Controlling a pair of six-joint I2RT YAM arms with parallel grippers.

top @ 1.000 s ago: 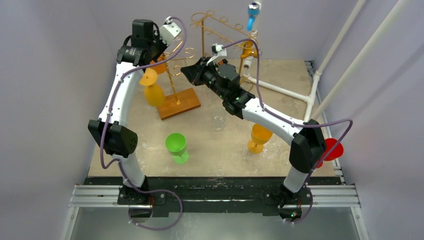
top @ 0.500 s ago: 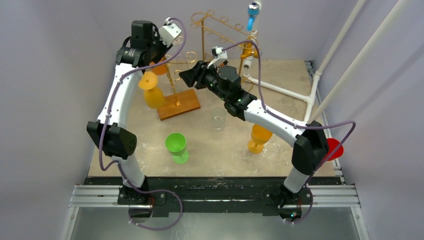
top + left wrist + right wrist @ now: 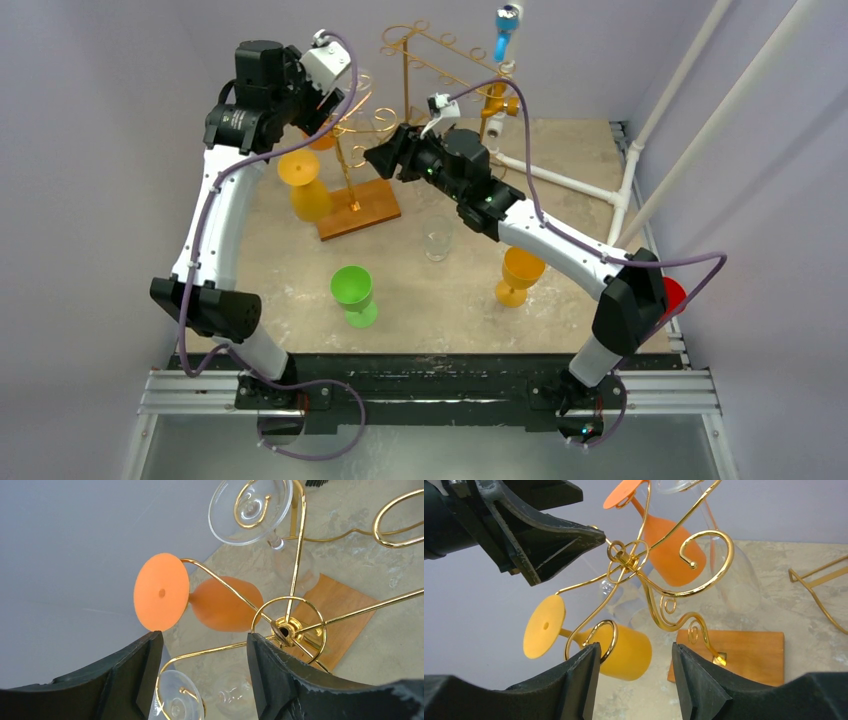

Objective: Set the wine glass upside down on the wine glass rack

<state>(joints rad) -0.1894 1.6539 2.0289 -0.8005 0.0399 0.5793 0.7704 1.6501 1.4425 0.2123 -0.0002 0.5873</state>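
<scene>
Release step: yellow glass (image 3: 629,652) hangs inverted on rack (image 3: 734,652); left gripper (image 3: 202,640) and right gripper (image 3: 635,650) empty, jaws apart. Next: withdraw clear of wires.

The left arm (image 3: 215,215) climbs from its base with the elbow bent outward, its wrist high at the left of the wooden-based rack (image 3: 358,208); the left hand (image 3: 202,642) points sideways and slightly down at the rack's top, fingers spread and empty; the right arm (image 3: 555,240) stretches in from the rack's right; the right hand (image 3: 635,655) faces it, fingers apart and empty.
</scene>
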